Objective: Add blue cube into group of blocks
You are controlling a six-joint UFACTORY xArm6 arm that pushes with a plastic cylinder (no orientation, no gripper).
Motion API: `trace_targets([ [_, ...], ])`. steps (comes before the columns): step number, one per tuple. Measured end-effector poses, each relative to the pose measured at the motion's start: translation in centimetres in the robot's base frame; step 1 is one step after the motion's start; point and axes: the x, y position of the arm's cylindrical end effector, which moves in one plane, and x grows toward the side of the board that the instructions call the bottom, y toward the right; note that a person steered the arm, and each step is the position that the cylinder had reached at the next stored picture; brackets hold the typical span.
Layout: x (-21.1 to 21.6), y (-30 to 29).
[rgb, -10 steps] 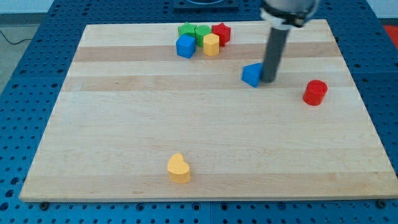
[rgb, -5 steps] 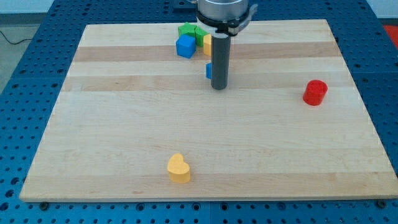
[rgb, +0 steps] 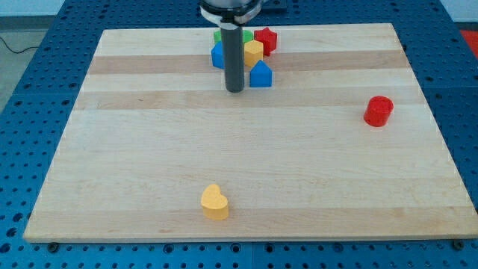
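Note:
My tip (rgb: 235, 90) rests on the board just left of a blue block with a peaked top (rgb: 260, 75), very close to it or touching. That block sits right below the group at the view's top, almost touching its yellow block (rgb: 254, 51). The group also holds a blue cube (rgb: 217, 56), partly hidden behind the rod, a green block (rgb: 219, 34), mostly hidden, and a red block (rgb: 265, 38).
A red cylinder (rgb: 378, 110) stands alone at the view's right. A yellow heart-shaped block (rgb: 215, 202) lies near the bottom edge of the wooden board (rgb: 134, 149). Blue pegboard surrounds the board.
My tip has swept left and slightly up across the board. The peaked blue block moved left and up from mid-right to just under the group's yellow block.

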Motion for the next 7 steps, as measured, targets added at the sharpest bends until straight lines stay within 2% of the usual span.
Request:
trace_targets([
  [2, 0.0, 5.1],
  [4, -0.5, 5.2],
  [7, -5.3, 6.2],
])
